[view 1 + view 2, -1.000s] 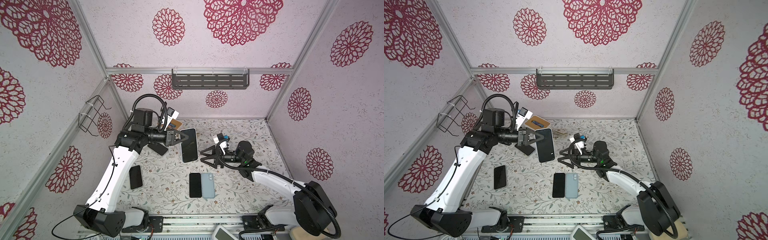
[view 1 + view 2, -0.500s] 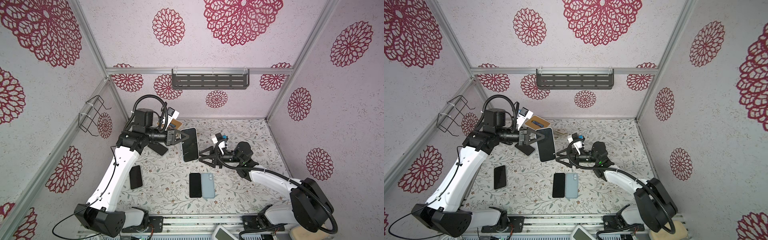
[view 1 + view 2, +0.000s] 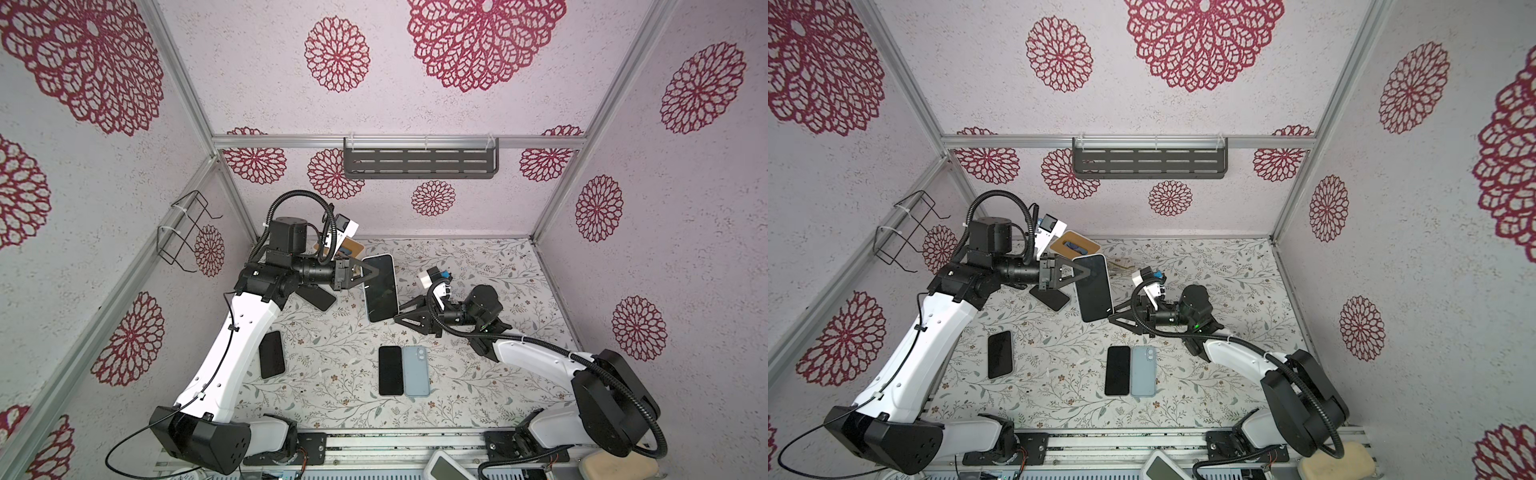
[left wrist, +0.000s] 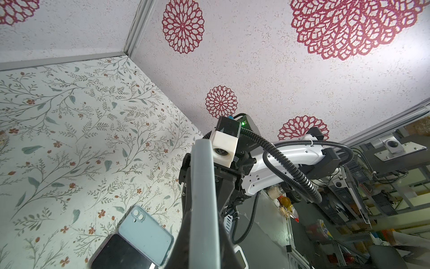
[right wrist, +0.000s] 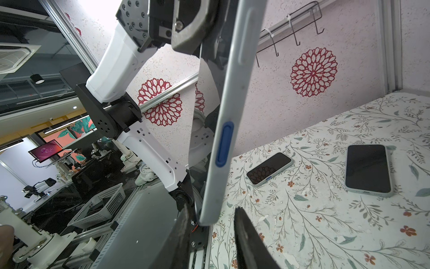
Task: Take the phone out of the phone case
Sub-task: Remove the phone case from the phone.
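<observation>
Aloft, cased phone [image 3: 380, 291] clamped in left hand [image 3: 370, 274], right hand [image 3: 397, 316] apart astride it, other phones [image 3: 390, 370] below.

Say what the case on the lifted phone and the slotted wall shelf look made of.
Phone case: likely silicone or soft plastic, matte pale grey-blue. Its rounded edge has moulded button bumps and no glare.
Wall shelf: probably painted metal, matte dark grey. It is thin and flat with punched slots, though it could be plastic.
</observation>
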`<move>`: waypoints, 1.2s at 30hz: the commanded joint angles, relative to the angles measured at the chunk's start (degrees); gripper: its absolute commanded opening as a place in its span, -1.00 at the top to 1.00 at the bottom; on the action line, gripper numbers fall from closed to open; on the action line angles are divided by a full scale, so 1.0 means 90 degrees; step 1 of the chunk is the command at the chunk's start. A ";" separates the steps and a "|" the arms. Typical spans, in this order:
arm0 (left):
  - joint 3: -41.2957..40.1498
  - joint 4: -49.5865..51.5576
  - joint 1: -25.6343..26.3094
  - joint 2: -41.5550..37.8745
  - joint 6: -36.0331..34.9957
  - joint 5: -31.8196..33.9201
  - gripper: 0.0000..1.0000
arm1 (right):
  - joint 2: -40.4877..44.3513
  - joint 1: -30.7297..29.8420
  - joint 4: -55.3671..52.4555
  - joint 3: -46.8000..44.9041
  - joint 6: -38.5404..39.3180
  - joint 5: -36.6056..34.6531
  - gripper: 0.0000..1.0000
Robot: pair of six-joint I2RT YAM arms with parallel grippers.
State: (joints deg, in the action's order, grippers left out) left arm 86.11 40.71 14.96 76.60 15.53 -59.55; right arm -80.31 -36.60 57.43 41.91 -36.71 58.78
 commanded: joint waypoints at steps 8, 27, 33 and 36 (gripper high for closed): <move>-0.0108 -0.0508 -0.0022 -0.0015 0.0099 -0.0268 1.00 | -0.0041 -0.0035 0.0644 0.0275 -0.0169 0.0148 0.54; -0.1018 -0.3131 -0.0404 0.0762 0.3094 0.0645 1.00 | -0.0069 -0.0094 0.1589 0.0085 -0.0315 0.0265 0.80; -0.1632 -0.4632 -0.0393 0.1036 0.4226 0.0705 1.00 | -0.0167 -0.0094 0.2104 0.0197 -0.0528 0.0282 0.85; -0.1744 -0.4831 -0.0307 0.1126 0.4372 0.0803 1.00 | -0.0276 -0.0091 0.2542 0.0258 -0.0721 0.0256 0.87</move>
State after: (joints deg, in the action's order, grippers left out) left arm 71.55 3.46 12.32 84.47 49.25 -62.74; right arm -84.66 -35.14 63.00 41.65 -46.81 55.22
